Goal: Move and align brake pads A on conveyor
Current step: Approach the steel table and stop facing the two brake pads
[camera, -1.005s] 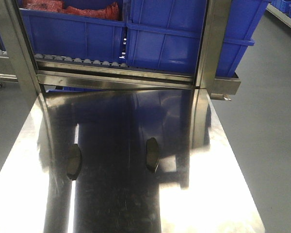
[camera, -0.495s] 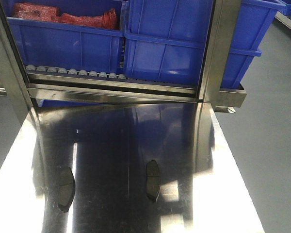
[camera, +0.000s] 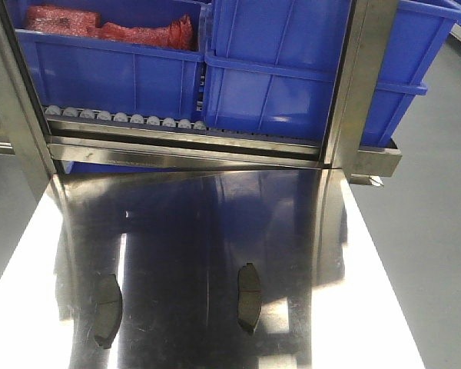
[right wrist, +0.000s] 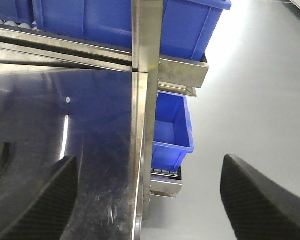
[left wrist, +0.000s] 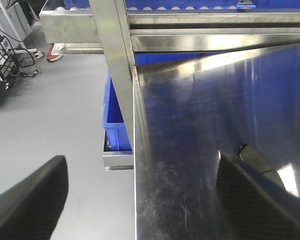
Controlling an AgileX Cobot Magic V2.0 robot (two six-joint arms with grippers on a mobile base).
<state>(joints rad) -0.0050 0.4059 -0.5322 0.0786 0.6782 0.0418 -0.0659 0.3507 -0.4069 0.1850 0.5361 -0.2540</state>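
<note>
- Two brake pads A are in sight, both flat on the shiny steel tabletop [camera: 369,307]. The left pad [camera: 106,310] is near the left edge and the right pad [camera: 249,297] is about mid-table. They are well apart, long sides running near-to-far.
- The conveyor is in view, and no other pads show.
- Far end: blue bins [camera: 269,84] sit on a row of steel rollers [camera: 123,118].
- Left gripper [left wrist: 142,160]: jaws spread wide, nothing between them, straddling the table's left edge. A pad is partly hidden behind the finger on the table side.
- Right gripper [right wrist: 150,159]: also released and empty, straddling the right edge. A pad's rim just shows at the left border of its view.
- Step, as I judge it: the approach before a pick, with nothing grasped yet.
- The next move calls for swinging a gripper inward over its nearer pad, dropping low and pinching across the narrow width. A thin pad on slick steel could skid, so the jaws should close centred.
</note>
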